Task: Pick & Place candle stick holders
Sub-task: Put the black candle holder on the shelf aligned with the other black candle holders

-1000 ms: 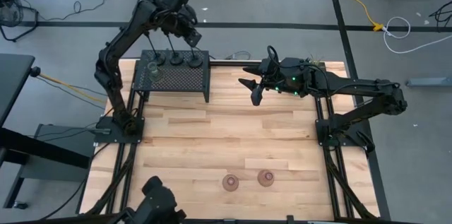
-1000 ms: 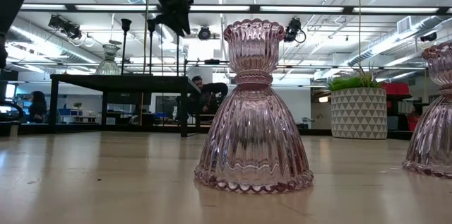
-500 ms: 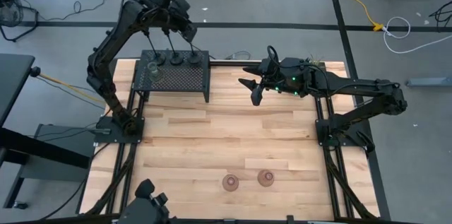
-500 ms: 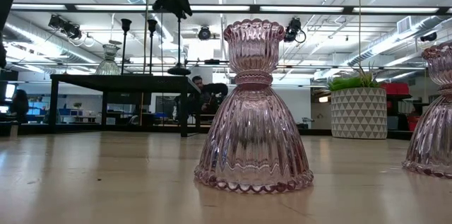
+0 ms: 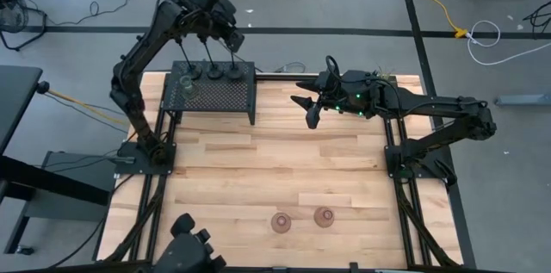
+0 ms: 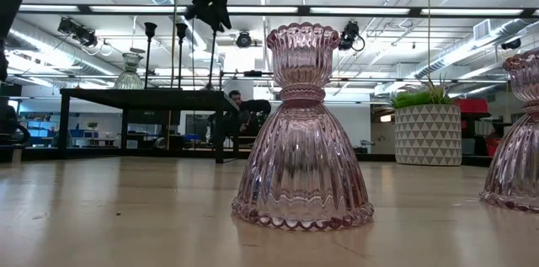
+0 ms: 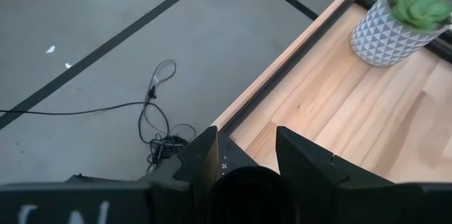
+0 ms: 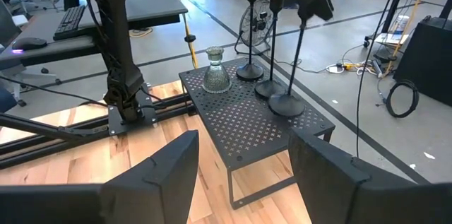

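Glass first: at the left end of the mesh box [image 5: 225,101], at the far left of the table [image 5: 258,161], we see the green glass holder [image 8: 215,72] standing upright. Just beside it on the box's top, three black holders [image 8: 248,72] stand in a row along the far edge. Over the right black holder [image 5: 232,72] hangs the left gripper [image 5: 231,40]. Its fingers [image 7: 205,160] are partly closed around the cup at the top of the thin stem. The stem runs straight down to its round base at the mesh, though we cannot tell whether the base bears on it or sits just clear.

To the right of the box, the right gripper [image 5: 312,111] hovers above bare wood. Its fingers [image 8: 169,167] are about half open and hold nothing. A plant [image 7: 406,12] in a white patterned pot stands at the far edge.

Near the front edge, well apart from the box, we see two pink holders [image 5: 281,221] upright, close together.
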`<state>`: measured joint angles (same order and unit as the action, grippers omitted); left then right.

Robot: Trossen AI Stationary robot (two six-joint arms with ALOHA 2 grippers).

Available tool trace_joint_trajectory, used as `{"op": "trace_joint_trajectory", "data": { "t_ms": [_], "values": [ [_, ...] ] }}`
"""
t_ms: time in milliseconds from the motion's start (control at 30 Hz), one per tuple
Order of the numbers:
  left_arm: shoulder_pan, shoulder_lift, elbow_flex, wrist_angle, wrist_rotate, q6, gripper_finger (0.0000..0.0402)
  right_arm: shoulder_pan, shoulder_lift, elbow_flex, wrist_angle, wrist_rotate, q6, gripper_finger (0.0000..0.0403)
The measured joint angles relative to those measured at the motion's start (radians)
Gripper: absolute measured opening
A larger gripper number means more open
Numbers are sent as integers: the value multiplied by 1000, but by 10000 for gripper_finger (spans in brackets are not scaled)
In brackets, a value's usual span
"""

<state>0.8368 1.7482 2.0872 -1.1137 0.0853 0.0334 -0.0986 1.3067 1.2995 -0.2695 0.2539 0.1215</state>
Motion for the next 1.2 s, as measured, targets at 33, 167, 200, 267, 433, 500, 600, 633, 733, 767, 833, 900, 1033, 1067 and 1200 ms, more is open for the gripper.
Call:
{"op": "trace_joint_trajectory", "data": {
  "t_ms": [33,167,200,267,433,500,600,633,733,767,833,900,1033,1067,1200],
  "values": [
    [0,7,0,-1,-5,0,147,0,0,0,0,0,0,220],
    [0,18,0,1,-27,11,147,0,0,0,0,0,0,220],
    [1,18,0,0,-30,12,147,0,0,0,0,0,0,220],
    [4,19,0,-2,-40,13,147,0,0,0,0,0,0,220],
    [5,19,0,-2,-33,13,147,0,0,0,0,0,0,220],
    [4,19,0,-7,-33,12,147,0,0,0,0,0,0,220],
    [4,19,0,-7,-33,12,147,0,0,0,0,0,0,220],
    [5,19,0,-7,-33,12,147,0,0,0,0,0,0,220],
    [4,19,0,-8,-32,12,147,0,0,0,0,0,2,220],
    [4,19,0,-9,-32,12,147,0,0,0,0,0,2,220],
    [4,19,0,-15,-32,12,147,0,0,0,0,0,2,220],
    [4,19,0,-16,-32,12,147,0,0,0,0,0,3,220],
    [2,19,0,-28,-31,13,147,0,0,0,0,0,5,220],
    [2,19,0,-31,-31,13,147,0,0,0,0,0,5,220],
    [1,19,0,-37,-33,25,162,0,0,0,0,0,5,220]
  ]
}}
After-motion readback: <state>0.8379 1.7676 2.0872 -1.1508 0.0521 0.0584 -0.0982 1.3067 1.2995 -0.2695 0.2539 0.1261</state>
